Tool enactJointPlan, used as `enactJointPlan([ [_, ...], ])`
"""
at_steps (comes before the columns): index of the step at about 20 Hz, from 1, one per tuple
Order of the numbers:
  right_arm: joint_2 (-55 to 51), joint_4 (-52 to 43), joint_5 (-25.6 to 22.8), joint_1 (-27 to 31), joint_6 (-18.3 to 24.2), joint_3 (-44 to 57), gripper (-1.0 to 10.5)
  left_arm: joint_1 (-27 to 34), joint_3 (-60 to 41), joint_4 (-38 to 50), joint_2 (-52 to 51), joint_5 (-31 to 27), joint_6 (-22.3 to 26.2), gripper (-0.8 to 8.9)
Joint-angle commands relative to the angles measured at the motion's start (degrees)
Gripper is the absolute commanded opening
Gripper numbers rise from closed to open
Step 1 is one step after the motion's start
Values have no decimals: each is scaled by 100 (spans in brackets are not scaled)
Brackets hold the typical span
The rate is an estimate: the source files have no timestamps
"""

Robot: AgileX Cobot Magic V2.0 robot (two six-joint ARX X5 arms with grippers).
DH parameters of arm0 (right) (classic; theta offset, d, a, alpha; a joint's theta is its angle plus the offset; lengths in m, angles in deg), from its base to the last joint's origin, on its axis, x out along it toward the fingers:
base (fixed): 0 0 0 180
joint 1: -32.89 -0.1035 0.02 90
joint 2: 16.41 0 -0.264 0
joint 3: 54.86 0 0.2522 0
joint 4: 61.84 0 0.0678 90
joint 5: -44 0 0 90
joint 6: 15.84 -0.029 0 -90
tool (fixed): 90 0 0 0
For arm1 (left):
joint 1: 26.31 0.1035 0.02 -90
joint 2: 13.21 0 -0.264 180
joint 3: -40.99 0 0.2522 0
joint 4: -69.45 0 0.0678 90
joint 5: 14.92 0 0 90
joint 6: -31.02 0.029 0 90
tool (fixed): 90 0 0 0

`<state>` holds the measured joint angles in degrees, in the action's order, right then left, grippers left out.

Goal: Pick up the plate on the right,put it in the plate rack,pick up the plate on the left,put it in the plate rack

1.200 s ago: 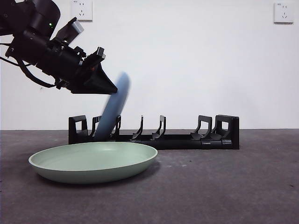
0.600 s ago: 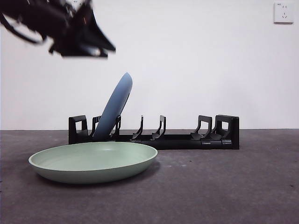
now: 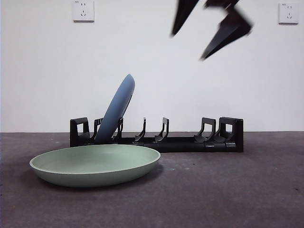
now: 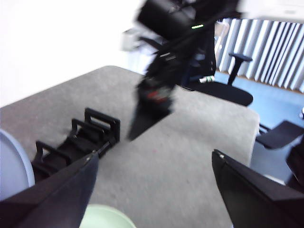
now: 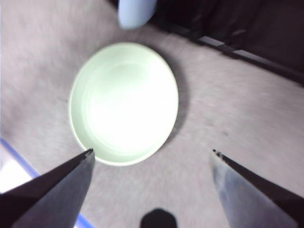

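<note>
Green plate [image 3: 95, 165] lies flat near my table's front edge, unracked, my right gripper [image 3: 211, 26] spread empty above it, while farther back the blue plate [image 3: 115, 110] leans in the plate rack [image 3: 180, 142].

Rack [image 3: 156, 135] across the table's [image 3: 228, 190] back, near the wall; one plate [image 3: 116, 109] leaning in its left-end slots; second plate [image 3: 95, 164] flat in front, left of centre; gripper [image 3: 209, 28] high above the rack's right half
</note>
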<state>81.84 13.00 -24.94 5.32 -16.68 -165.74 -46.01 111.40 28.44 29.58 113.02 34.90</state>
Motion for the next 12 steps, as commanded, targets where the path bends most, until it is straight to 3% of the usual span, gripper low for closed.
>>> enactJointPlan([
  [1,581,-164,-337,-308,-109,68,409,-24,-28,-817,-380,-133,686,413],
  [7,1912,-439,-507,-737,-205,68,406,-24,-28,-2898,-758,-955,2006,413],
  [12,2326,-614,-514,-769,-365,68,404,-55,-28,-2970,-713,-946,2035,412],
])
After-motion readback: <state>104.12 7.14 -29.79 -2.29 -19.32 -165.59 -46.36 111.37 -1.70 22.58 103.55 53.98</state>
